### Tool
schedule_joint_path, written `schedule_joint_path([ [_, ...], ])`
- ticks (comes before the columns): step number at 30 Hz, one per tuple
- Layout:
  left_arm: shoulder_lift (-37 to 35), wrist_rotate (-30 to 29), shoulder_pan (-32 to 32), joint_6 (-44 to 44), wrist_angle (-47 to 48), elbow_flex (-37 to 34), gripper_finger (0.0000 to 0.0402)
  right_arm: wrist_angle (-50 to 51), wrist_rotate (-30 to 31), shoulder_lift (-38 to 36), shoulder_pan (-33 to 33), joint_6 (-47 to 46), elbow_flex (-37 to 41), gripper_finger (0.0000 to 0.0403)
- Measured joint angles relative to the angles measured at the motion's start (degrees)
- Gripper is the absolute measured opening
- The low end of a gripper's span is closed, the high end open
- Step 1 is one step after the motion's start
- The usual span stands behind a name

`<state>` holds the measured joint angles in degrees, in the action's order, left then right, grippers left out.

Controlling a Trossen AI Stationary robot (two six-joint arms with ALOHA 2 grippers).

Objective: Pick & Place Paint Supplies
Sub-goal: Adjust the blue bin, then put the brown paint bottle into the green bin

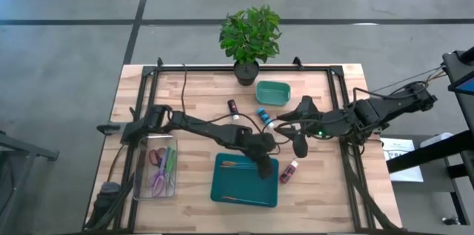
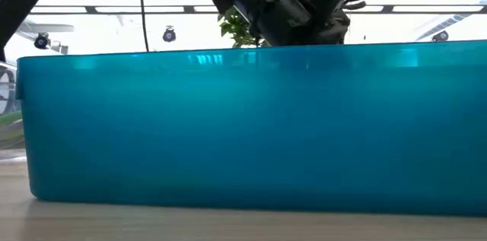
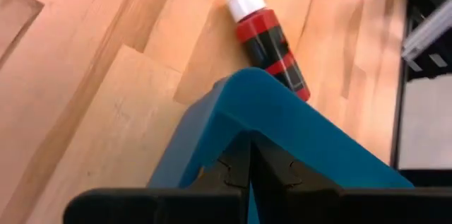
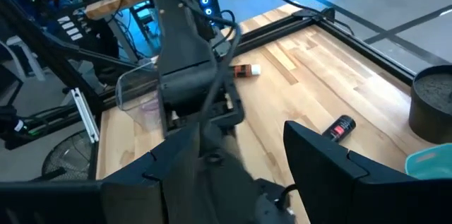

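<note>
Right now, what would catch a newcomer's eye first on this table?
Probably the two dark arms meeting mid-table: the left gripper, shut on the rim of the teal plastic tray, and the right gripper, open just beside it. Next, the leafy green potted plant at the far edge.

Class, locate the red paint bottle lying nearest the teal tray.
In the high view, the red paint bottle lies on the table just right of the teal tray, beside the left gripper.

The high view looks straight down on the whole wooden table (image 1: 200, 101) and both arms. The low view sits at tabletop height, so close to the teal tray (image 2: 243, 127) that its wall fills the picture. The left wrist view looks down over that tray's corner (image 3: 247, 97) at the red paint bottle (image 3: 268, 40). The right wrist view faces across the table toward the left arm (image 4: 183, 75).
</note>
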<state>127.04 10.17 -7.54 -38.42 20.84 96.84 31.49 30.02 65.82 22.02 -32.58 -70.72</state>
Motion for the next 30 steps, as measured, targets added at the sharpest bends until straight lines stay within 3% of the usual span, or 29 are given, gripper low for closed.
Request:
schedule_joint_path([
  [8, 0.04, -6.04, 0.10, -3.19, 3.63, -0.04, 0.0009, 0.04, 0.16, -0.17, 0.13, 0.11, 0.31, 0.0204],
  [14, 0.07, -6.49, 0.15, -4.02, 5.63, -0.09, 0.0009, 0.04, 0.15, -0.13, 0.11, 0.02, 0.46, 0.0204],
  [19, -0.43, -4.54, 0.15, -2.99, 5.78, -0.11, 0.0009, 0.04, 0.15, -0.13, 0.11, 0.02, 0.46, 0.0204],
  [25, -4.35, 2.87, 0.15, 1.92, 5.92, -0.09, 0.0009, 0.02, 0.15, -0.13, 0.09, 0.00, 0.46, 0.0204],
  [30, -11.32, -0.06, 0.54, 6.55, 16.64, -0.11, 0.0009, -0.01, 0.15, -0.13, 0.09, 0.00, 0.46, 0.0204],
])
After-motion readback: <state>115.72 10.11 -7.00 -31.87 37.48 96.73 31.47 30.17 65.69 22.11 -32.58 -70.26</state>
